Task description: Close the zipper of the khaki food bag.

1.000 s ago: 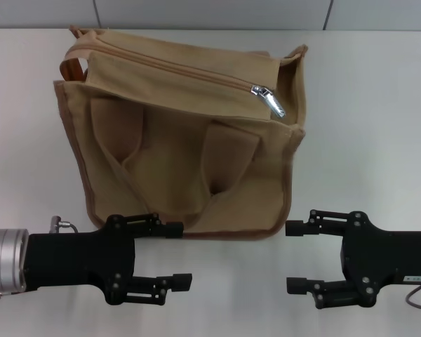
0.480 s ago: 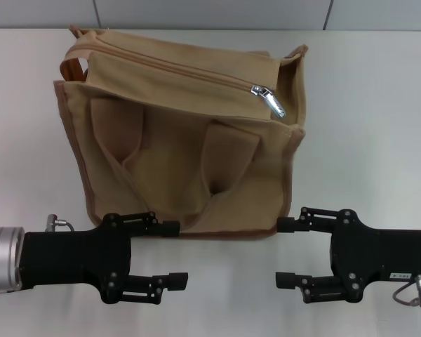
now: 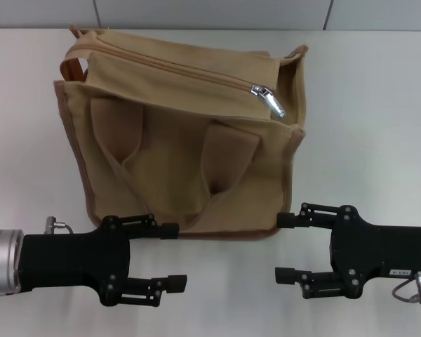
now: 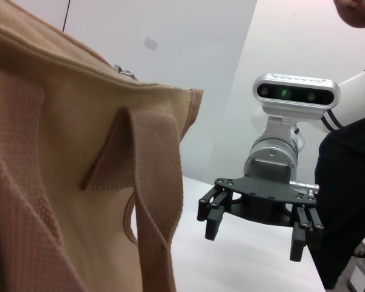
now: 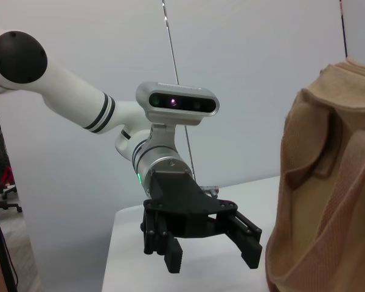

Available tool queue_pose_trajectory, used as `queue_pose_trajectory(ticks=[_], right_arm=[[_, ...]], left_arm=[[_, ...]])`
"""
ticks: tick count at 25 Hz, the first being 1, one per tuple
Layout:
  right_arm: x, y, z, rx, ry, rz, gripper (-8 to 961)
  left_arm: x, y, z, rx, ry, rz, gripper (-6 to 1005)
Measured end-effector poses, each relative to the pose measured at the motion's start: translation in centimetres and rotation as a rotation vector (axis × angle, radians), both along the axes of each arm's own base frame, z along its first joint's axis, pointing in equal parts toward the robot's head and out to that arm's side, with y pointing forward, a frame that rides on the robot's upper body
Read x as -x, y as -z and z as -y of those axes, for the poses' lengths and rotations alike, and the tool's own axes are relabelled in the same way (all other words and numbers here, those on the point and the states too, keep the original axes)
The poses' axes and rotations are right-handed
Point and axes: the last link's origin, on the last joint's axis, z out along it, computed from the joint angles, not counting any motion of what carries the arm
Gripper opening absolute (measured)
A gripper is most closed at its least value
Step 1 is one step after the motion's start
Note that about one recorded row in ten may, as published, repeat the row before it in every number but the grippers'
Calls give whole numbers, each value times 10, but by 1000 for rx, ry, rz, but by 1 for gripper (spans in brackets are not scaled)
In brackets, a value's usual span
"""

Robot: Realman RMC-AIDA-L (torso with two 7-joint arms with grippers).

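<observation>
- The right gripper (image 3: pixel 289 248) has slid inward toward the left one since a second ago, and it now sits near the bag's right bottom corner. The left gripper (image 3: pixel 170 255) has barely moved.
- The bag (image 3: pixel 182 161) has not moved. It stands on the white table (image 3: pixel 365 126), just past both grippers.
- Both grippers have their fingers spread wide, and they hold nothing. They point at each other across a gap.
- The zipper (image 3: pixel 182 69) runs along the top of the bag, from the far left down to the right. That is its long line.
- The silver pull (image 3: pixel 268 98) sits at the right end of that line. The teeth left of it look joined, so the zipper looks shut already, or close to it. I cannot see the little bit past the pull.
- The pull lies far from the fingers, across the whole front of the bag. The right gripper is the nearer one, as the pull is almost straight ahead of it.
- In the left wrist view, the pull (image 4: pixel 125 72) peeks over the bag's top edge, and the right gripper (image 4: pixel 259 217) shows behind.
</observation>
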Motion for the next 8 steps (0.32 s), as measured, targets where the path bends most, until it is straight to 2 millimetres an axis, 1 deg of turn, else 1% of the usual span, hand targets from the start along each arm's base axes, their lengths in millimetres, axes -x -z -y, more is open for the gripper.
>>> queue_pose_trajectory(ticks=[8], right_arm=[[0,0,0,-1,0,-1,783]], left_arm=[[-1,1,0,4,3,0,813]])
